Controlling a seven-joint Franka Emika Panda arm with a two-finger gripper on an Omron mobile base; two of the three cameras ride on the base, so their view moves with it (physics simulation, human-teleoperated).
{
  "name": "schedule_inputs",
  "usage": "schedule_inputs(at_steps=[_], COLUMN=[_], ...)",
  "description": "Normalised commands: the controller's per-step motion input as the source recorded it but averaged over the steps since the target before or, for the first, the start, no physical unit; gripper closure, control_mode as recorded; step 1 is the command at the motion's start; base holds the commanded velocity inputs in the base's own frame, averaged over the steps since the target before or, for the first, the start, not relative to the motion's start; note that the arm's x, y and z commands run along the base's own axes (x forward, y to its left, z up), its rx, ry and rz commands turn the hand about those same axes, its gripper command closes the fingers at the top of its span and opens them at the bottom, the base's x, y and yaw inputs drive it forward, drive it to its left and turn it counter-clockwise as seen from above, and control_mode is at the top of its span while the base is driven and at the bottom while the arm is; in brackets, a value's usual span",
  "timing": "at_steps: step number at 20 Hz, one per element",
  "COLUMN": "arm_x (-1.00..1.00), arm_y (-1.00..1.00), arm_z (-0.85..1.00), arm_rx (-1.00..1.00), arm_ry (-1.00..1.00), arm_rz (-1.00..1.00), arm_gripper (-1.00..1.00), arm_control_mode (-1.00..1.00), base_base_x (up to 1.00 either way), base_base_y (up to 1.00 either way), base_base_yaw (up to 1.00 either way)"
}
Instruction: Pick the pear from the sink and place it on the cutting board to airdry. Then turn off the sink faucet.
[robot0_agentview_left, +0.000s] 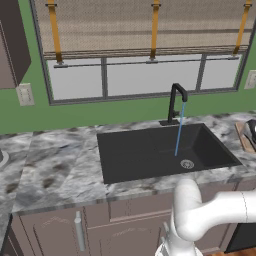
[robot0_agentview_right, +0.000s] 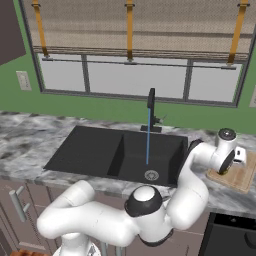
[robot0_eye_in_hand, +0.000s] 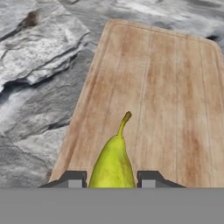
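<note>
The yellow-green pear (robot0_eye_in_hand: 113, 162) sits between my two fingertips, stem pointing away from the hand, and my gripper (robot0_eye_in_hand: 111, 179) is shut on it. Right beneath it lies the tan wooden cutting board (robot0_eye_in_hand: 175, 96); whether the pear touches the wood I cannot tell. From the right base view my hand hangs over the cutting board (robot0_agentview_right: 241, 179) on the counter right of the sink (robot0_agentview_right: 95, 150). The black faucet (robot0_agentview_right: 151, 107) stands behind the basin with a thin blue stream of water (robot0_agentview_right: 148, 137) running down to near the drain (robot0_agentview_right: 151, 175).
Grey marbled counter (robot0_eye_in_hand: 39, 87) surrounds the board on its left and far sides. A window with a blind (robot0_agentview_left: 145, 30) runs behind the sink (robot0_agentview_left: 130, 150). Cabinet doors (robot0_agentview_left: 75, 230) lie below the counter front. My arm's elbow (robot0_agentview_right: 190, 200) bends across the sink's right front corner.
</note>
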Motion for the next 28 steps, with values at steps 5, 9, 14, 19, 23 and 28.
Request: schedule_inputs(at_steps=[5,9,14,19,23,28], arm_x=[0.12,0.12,0.15,0.07,0.00,0.00], arm_y=[-0.02,-0.05,-0.09,-0.01,0.00,0.00], arm_z=[-0.21,-0.21,-0.20,-0.22,-0.01,0.00], arm_rx=[0.00,0.00,0.00,0.00,0.00,0.00], arm_ry=[0.00,0.00,0.00,0.00,0.00,0.00], arm_rz=[0.00,0.00,0.00,0.00,0.00,0.00], arm_gripper=[1.00,1.00,1.00,-1.00,-1.00,-1.00], arm_control_mode=[-1.00,-1.00,-1.00,-1.00,-1.00,-1.00], base_base_x=[0.00,0.00,0.00,0.00,0.00,0.00], base_base_y=[0.00,0.00,0.00,0.00,0.00,0.00], base_base_yaw=[0.00,0.00,0.00,0.00,0.00,0.00])
